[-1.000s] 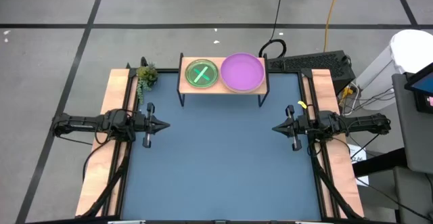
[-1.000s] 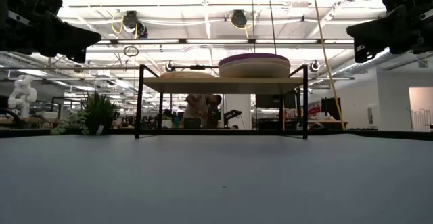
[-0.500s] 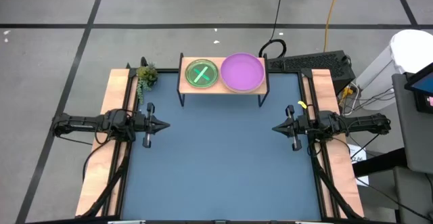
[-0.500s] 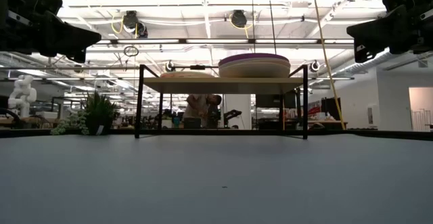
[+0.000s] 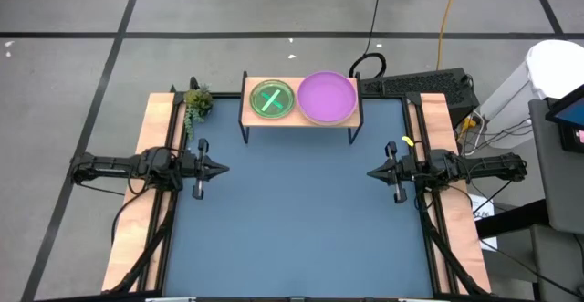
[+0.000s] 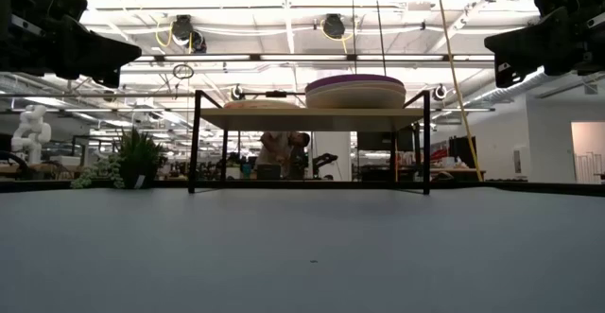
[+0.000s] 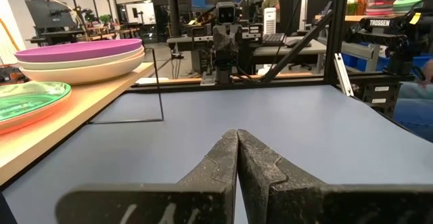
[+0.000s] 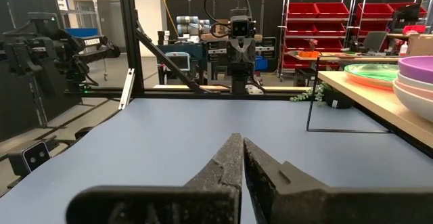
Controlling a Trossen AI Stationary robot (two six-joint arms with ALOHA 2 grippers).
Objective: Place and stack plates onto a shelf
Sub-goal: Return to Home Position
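Note:
The shelf [image 5: 299, 118], a light-wood board on thin black legs, stands at the table's far edge. On it rest two stacks of plates: a stack of small translucent ones with a green plate [image 5: 271, 98] on top at the left, and a stack of larger ones topped by a purple plate [image 5: 327, 97] at the right. The stacks also show in the left wrist view, the purple plate [image 7: 78, 49] and the green plate [image 7: 27, 97]. My left gripper [image 5: 225, 167] hovers shut at the table's left side, pointing level toward the middle. My right gripper [image 5: 370, 172] hovers shut at the right side, facing it.
A small potted plant [image 5: 195, 102] stands at the far left corner beside the shelf. Wooden rails [image 5: 137, 211] run along both sides of the blue table top [image 5: 297, 220]. A person [image 6: 284, 152] shows in the room behind the shelf.

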